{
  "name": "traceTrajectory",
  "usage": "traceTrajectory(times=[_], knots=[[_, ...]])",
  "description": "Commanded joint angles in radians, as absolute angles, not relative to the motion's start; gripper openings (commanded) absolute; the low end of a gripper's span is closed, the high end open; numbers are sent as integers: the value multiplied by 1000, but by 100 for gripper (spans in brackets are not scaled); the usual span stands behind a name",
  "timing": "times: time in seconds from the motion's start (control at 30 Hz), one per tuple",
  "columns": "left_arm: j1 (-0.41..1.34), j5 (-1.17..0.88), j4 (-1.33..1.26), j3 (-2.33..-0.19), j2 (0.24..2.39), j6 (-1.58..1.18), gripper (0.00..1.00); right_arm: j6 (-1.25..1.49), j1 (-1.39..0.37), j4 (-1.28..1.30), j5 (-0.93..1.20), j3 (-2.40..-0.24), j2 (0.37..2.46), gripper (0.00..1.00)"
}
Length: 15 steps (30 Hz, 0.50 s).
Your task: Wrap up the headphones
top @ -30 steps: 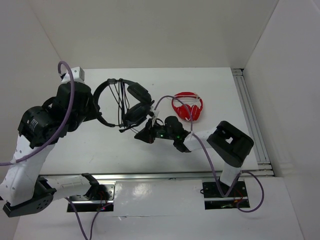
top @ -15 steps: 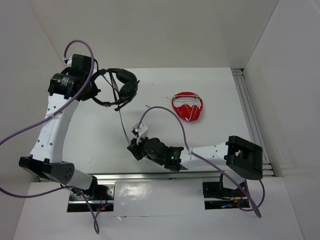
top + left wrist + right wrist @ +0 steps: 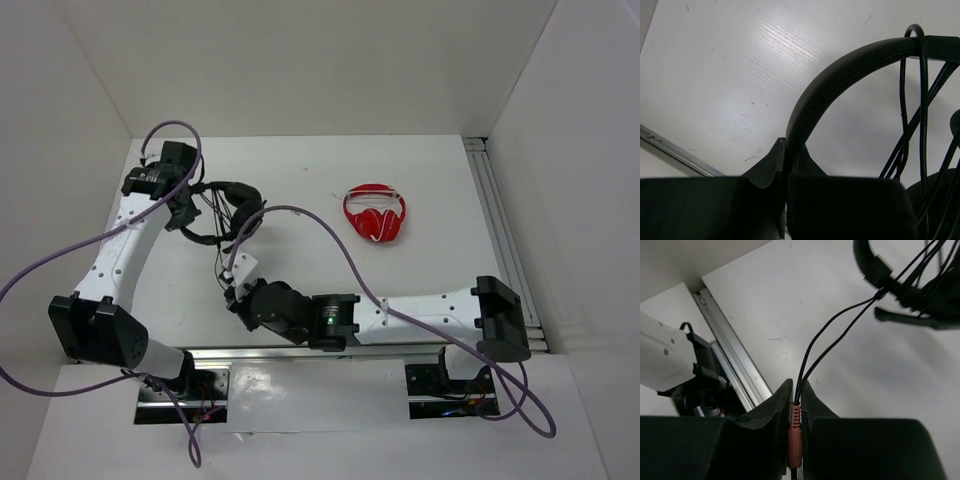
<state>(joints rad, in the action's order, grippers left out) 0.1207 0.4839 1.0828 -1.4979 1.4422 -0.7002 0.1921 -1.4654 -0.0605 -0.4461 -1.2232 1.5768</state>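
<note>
In the top view's upper left, the left gripper [image 3: 786, 167] is clenched on the headband [image 3: 840, 75] of the black headphones [image 3: 240, 195]. Their cable [image 3: 874, 300] trails down-frame to the nearer right gripper [image 3: 794, 392], which pinches the pink plug [image 3: 794, 435].

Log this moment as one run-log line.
left tool: shut on headphones headband | right tool: shut on cable at plug end | cable: strands draped over headband | red headphones: lying apart, untouched
</note>
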Motion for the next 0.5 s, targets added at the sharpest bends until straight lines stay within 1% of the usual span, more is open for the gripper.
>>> traceTrajectory(times=[0.0,0.07,0.17,0.2,0.3,0.33,0.4,0.47], knots=[[136,477,895,-1459,1404,-680,0,71,-1491,107,-531,-1389,1554,0],[161,439,849,-1383,1375,-607,0,-17,-1480,234,-531,-1448,1572,0],[239,453,819,-1300,1362,-540,0,-132,-1427,331,-497,-1491,1572,0],[294,474,810,-1275,1362,-525,0,-150,-1411,353,-485,-1500,1572,0],[382,557,799,-1214,1353,-483,0,-210,-1355,385,-476,-1500,1551,0],[446,599,810,-1203,1353,-483,0,-224,-1341,385,-476,-1487,1537,0],[523,612,821,-1183,1336,-483,0,-255,-1289,365,-466,-1477,1514,0],[561,612,821,-1168,1301,-483,0,-264,-1256,365,-445,-1448,1502,0]])
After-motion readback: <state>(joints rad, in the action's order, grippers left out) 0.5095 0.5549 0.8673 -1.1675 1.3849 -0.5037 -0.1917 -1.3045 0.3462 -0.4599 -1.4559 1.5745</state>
